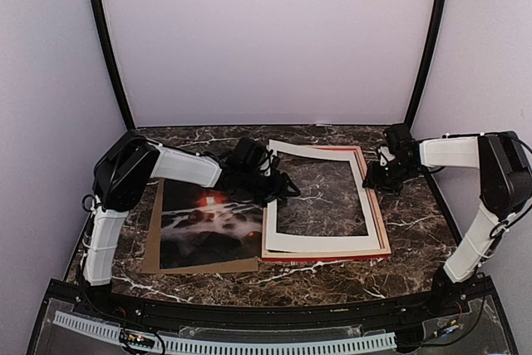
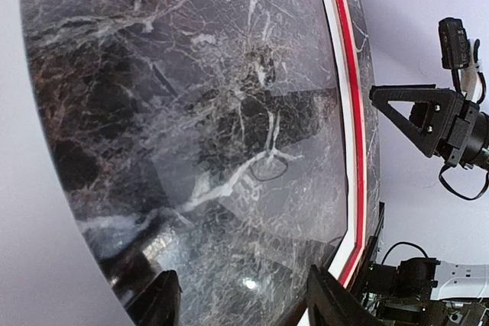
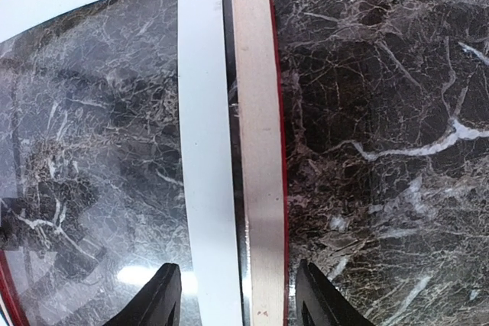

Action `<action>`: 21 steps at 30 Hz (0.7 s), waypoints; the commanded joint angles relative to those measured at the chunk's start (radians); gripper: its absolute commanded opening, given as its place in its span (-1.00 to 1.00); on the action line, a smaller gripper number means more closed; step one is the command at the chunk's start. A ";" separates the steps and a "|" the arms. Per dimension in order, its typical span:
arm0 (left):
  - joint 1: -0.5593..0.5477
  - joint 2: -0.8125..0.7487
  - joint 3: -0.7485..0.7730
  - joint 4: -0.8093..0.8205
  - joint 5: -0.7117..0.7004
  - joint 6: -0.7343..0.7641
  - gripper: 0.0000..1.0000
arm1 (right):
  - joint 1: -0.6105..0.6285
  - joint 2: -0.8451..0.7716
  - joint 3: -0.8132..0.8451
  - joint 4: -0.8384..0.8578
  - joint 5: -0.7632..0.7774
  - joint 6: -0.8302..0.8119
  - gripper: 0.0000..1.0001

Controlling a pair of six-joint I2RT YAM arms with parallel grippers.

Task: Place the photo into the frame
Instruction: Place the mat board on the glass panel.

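My left fingers (image 1: 278, 187) stand well apart with nothing between them. They sit over the far left edge of the frame (image 1: 324, 258), just right of the photo (image 1: 208, 226). My wrist view looks across glossy glass with the marble showing through, to a red rail on the far side.

My right fingers (image 1: 376, 179) are also spread wide and grip nothing. They are over the frame's right rail, near its far corner. From that wrist, the pale wood rail and the right strip of the white mat (image 1: 320, 243) run between the two tips. I cannot tell whether the tips touch them.

The frame lies flat on the worktop (image 1: 407, 230), right of centre. The mat rests on it, slightly askew. The photo lies to its left on a brown board (image 1: 151, 247), with its right edge just beside the frame.
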 commanded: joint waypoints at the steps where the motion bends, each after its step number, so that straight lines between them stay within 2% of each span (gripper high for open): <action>1: -0.019 -0.030 0.046 -0.046 -0.020 0.033 0.18 | 0.007 -0.028 0.024 0.002 0.009 -0.013 0.04; 7: -0.020 -0.032 0.067 -0.088 -0.038 0.064 0.21 | 0.007 -0.039 0.023 -0.017 0.049 -0.024 0.07; 14: -0.019 -0.032 0.064 -0.098 -0.030 0.069 0.31 | 0.007 -0.018 0.016 0.004 0.024 -0.032 0.10; 21: -0.021 -0.035 0.063 -0.097 -0.028 0.070 0.35 | 0.011 0.013 0.006 0.009 0.022 -0.048 0.23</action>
